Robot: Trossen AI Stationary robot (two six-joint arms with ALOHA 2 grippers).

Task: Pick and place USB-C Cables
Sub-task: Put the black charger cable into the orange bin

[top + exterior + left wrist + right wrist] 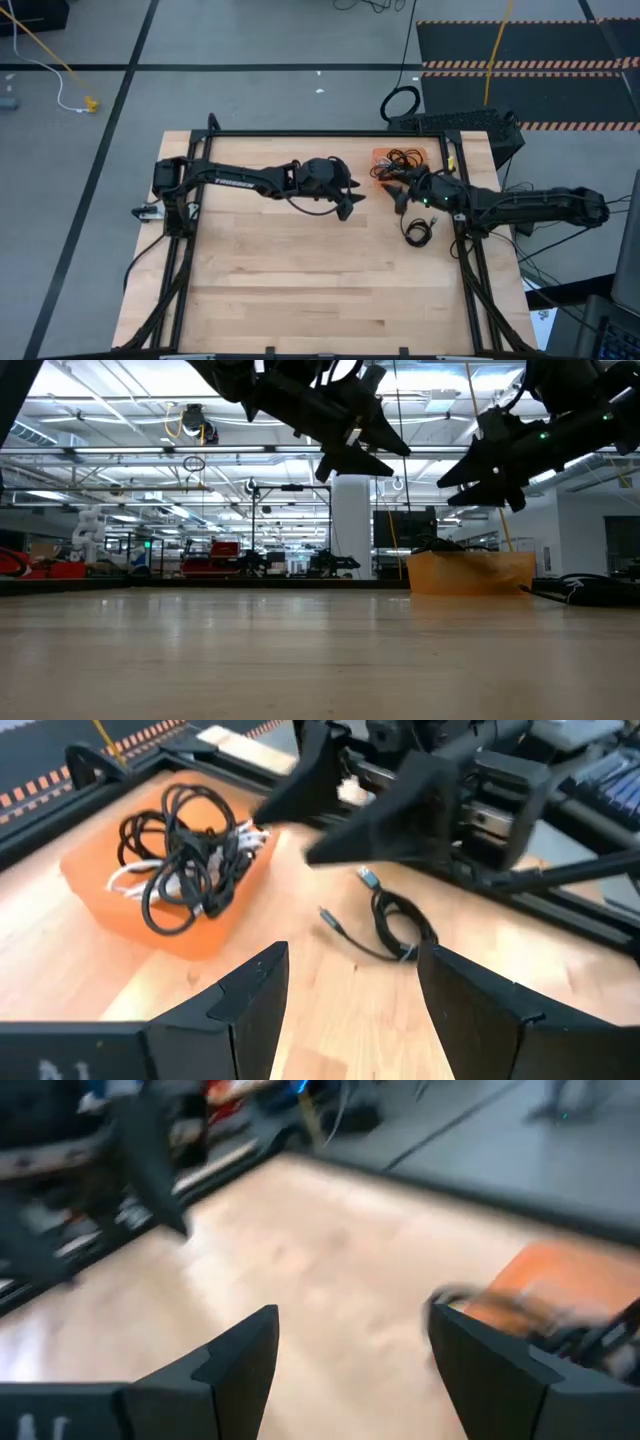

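Observation:
An orange tray (379, 157) sits near the table's far right corner. It holds a tangle of black USB-C cables (185, 860) and one white cable (128, 882). One more black coiled cable (418, 232) lies loose on the wood nearer than the tray; the left wrist view shows this cable (398, 925) with its plugs free. My left gripper (352, 203) hovers open over the table's middle, left of the tray. My right gripper (398, 196) is open too, raised just near of the tray, between it and the loose cable. In the low view both grippers hang well above the tabletop.
A black frame rail (320, 133) runs along the table's far edge, and side rails (470, 270) run down toward the near edge. The two grippers are close together near the middle. Bare wood (300, 280) spreads over the near half.

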